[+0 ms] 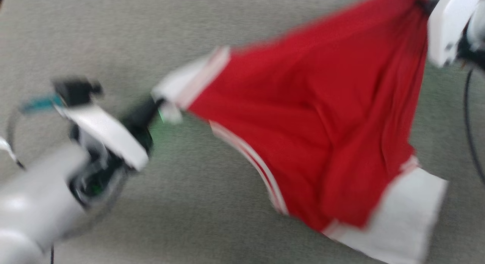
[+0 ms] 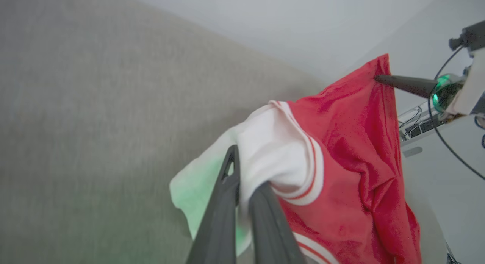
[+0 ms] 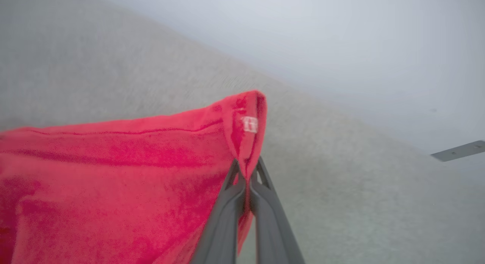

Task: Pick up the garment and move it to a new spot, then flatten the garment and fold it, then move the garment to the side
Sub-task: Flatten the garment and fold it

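Head view, blurred by motion: nearest, at the lower left, the pale left forearm leads to the left tool. Its dark fingers are clenched on one white sleeve of the garment. At the near right the other white sleeve hangs lowest; whether it touches the grey woven surface below cannot be told. The red body of the garment is stretched slantwise from the left tool up to the far right, with the striped collar trim curving along its near edge. At the far right corner the right tool grips the bunched red cloth.

Left wrist view: the left tool has both fingers pressed together around the white sleeve, which carries a green tint on its left part. The garment rises beyond it to the right tool, whose tip pinches a red corner.

Right wrist view: the right tool is closed on a red hem fold of the garment, beside a small white label. The surface lies beyond.
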Controlling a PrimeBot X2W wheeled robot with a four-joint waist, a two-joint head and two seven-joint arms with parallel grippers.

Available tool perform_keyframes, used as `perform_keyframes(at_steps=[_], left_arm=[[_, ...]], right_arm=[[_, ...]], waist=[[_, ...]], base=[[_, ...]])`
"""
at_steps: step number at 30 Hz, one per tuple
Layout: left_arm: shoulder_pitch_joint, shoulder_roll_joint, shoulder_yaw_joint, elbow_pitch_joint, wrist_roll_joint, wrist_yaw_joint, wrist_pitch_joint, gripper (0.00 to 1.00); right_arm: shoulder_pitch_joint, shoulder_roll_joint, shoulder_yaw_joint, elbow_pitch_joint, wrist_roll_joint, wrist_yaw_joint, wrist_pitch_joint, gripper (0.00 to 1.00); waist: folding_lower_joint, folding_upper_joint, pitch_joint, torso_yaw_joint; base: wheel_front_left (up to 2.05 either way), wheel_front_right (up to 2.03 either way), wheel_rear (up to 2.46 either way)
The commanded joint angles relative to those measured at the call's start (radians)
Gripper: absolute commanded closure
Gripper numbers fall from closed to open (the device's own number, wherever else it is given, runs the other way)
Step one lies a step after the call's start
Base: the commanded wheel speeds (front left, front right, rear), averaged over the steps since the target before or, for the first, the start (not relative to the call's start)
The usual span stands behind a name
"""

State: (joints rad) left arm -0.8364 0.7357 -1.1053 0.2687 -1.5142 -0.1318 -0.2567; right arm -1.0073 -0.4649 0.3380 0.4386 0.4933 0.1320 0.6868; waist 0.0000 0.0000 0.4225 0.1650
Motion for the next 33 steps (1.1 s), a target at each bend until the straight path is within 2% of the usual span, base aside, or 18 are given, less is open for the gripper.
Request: perform_keyframes(at_steps=[1,5,9,13,16,19,21,26,33], left_arm=[[-0.048,0.004,0.024,0.019,-0.011,0.002,-0.003,1.00],[-0.224,0.002,0.101,0.116,-0.021,0.002,0.025,1.00],[-0.424,0.007,0.175,0.269,-0.015,0.003,0.057,1.00],[-0.617,-0.011,0.238,0.409,0.000,0.004,0.049,1.00],[-0.754,-0.023,0.270,0.462,0.016,0.004,0.038,1.00],[-0.824,-0.051,0.289,0.460,0.010,0.004,0.031,1.00],[-0.822,-0.068,0.275,0.441,0.006,0.004,0.049,1.00],[-0.711,-0.069,0.221,0.368,-0.001,0.003,0.069,1.00],[-0.346,-0.028,0.191,0.194,-0.087,0.002,0.023,1.00]], right_arm=[[-0.029,0.009,-0.022,0.016,-0.024,-0.003,-0.023,1.00],[-0.151,0.046,-0.133,0.077,-0.099,-0.003,-0.097,1.00],[-0.292,0.104,-0.237,0.144,-0.181,-0.004,-0.184,1.00],[-0.418,0.159,-0.318,0.211,-0.283,-0.005,-0.293,1.00],[-0.494,0.190,-0.368,0.250,-0.349,-0.005,-0.373,1.00],[-0.529,0.214,-0.402,0.295,-0.400,-0.005,-0.426,1.00],[-0.528,0.229,-0.406,0.322,-0.410,-0.005,-0.444,1.00],[-0.464,0.233,-0.381,0.381,-0.401,-0.004,-0.460,1.00],[-0.245,0.208,-0.272,0.406,-0.305,-0.004,-0.479,1.00]], waist=[[0.0000,0.0000,-0.001,-0.033],[0.0000,0.0000,0.019,-0.082],[0.0000,0.0000,0.053,-0.141],[0.0000,0.0000,0.072,-0.184],[0.0000,0.0000,0.075,-0.206],[0.0000,0.0000,0.075,-0.210],[0.0000,0.0000,0.069,-0.206],[0.0000,0.0000,0.054,-0.199],[0.0000,0.0000,0.009,-0.178]], base=[[0.00,0.00,0.00],[0.00,0.00,0.00],[0.00,0.00,0.00],[0.00,0.00,0.00],[0.00,0.00,0.00],[0.00,0.00,0.00],[0.00,0.00,0.00],[0.00,0.00,0.00],[0.00,0.00,0.00]])
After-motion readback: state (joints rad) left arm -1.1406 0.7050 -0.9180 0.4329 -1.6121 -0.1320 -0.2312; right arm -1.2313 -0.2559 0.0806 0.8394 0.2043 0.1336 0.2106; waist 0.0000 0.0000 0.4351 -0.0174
